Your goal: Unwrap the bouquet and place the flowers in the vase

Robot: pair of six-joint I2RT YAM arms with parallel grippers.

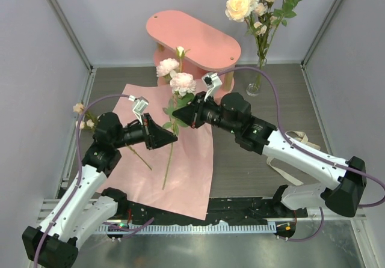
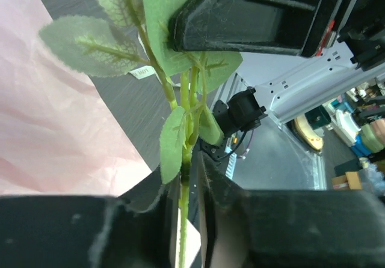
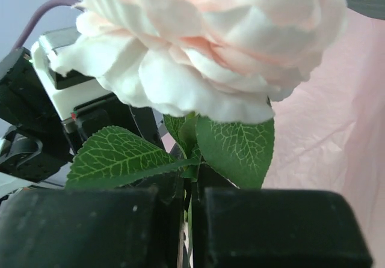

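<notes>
A pale pink rose bloom (image 1: 182, 83) stands on a long green stem (image 1: 168, 160) held upright above the unfolded pink paper (image 1: 186, 172). My right gripper (image 1: 181, 113) is shut on the stem just under the bloom (image 3: 204, 39), among the leaves (image 3: 114, 157). Lower down, my left gripper (image 1: 172, 137) is opening around the same stem (image 2: 182, 220), its fingers (image 2: 225, 190) on either side of it. A second bloom (image 1: 167, 67) and a bud (image 1: 180, 51) rise behind. The clear glass vase (image 1: 255, 86) stands at the back right with several roses (image 1: 243, 5) in it.
The pink oval shelf (image 1: 198, 36) stands at the back, just behind the held blooms. One more small pink flower (image 1: 80, 109) lies at the left edge beside my left arm. A cream ribbon (image 1: 296, 139) lies on the dark table under my right arm.
</notes>
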